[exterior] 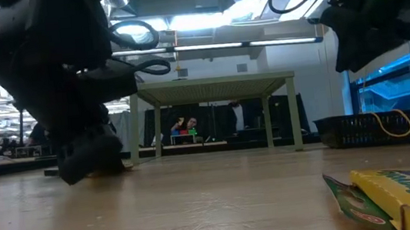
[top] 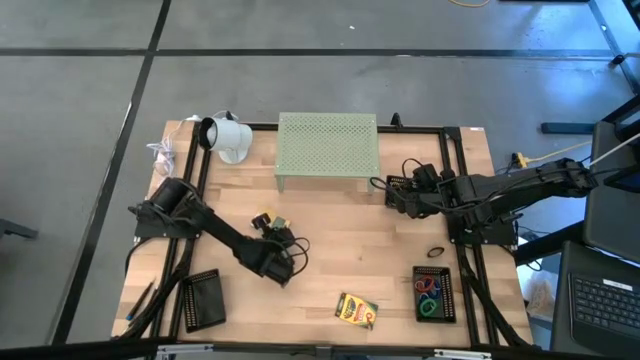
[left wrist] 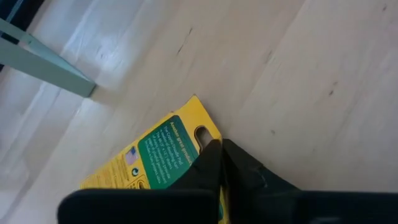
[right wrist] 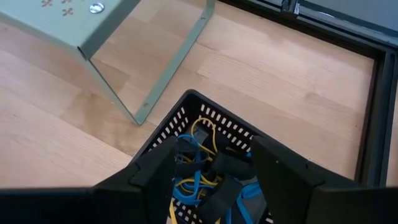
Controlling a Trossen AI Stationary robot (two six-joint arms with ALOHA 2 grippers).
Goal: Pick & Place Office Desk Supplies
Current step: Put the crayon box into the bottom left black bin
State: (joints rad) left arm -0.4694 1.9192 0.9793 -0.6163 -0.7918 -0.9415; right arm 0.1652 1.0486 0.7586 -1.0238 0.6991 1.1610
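One yellow-and-green crayon box (top: pixel 264 221) (left wrist: pixel 158 155) lies flat on the wood, left of the table's middle. My left gripper (top: pixel 272 238) (left wrist: pixel 217 149) is shut, and its tips are at that box's end. A second crayon box (top: pixel 355 310) (exterior: pixel 400 193) lies flat near the near edge. My right gripper (top: pixel 400 190) (right wrist: pixel 217 165) is open and hovers above a black perforated basket (right wrist: pixel 205 118) (exterior: pixel 369 129) holding blue and yellow bands. A black tray (top: pixel 433 293) holds red, green and blue rubber-band loops. A dark loop (top: pixel 437 251) lies on the wood beside it. My left gripper's shut fingertips (left wrist: pixel 214 158) come down at a slant from above onto the crayon box's end with the hang-hole (left wrist: pixel 200 132). The box lies flat on the table. I cannot tell whether the tips press on the card or stand just over it.
The pale green perforated stand (top: pixel 327 145) (exterior: pixel 213 87) stands at the far middle, one leg (left wrist: pixel 43 65) close to the left gripper's box. A white lamp-like object (top: pixel 225 137) sits at the far left. Another black tray (top: pixel 203 298) is near-left. Bare wood lies mid-table.
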